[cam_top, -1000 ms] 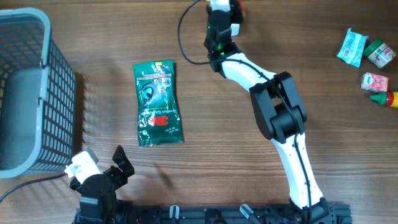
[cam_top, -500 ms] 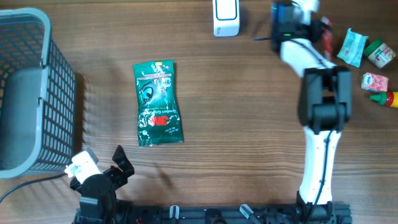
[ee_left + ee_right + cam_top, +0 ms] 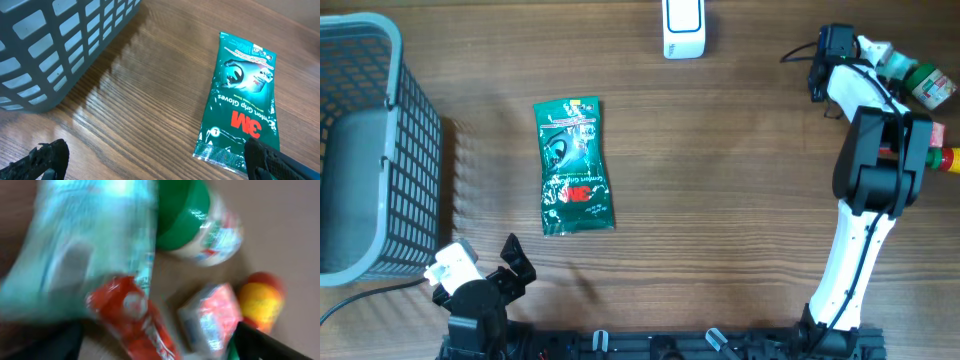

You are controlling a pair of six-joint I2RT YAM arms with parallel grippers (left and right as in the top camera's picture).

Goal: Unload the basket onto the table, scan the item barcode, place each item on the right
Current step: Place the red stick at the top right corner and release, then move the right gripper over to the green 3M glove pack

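Under the right tool point(image 3: 160, 349) crowd teal pouch point(image 3: 85, 245), green-lidded jar point(image 3: 192, 222), red packet point(image 3: 135, 315).

Green pkt point(image 3: 241, 102): "Comfort Grip Gloves" (3M, red).

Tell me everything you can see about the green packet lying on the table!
The green 3M glove packet is a flat, shiny plastic pouch, dark green with white writing, a red 3M logo and a picture of a glove. It looks sealed and a little wrinkled. It lies face up on the wooden table, slightly slanted, to the right of the grey basket and apart from it. Only the table touches it.
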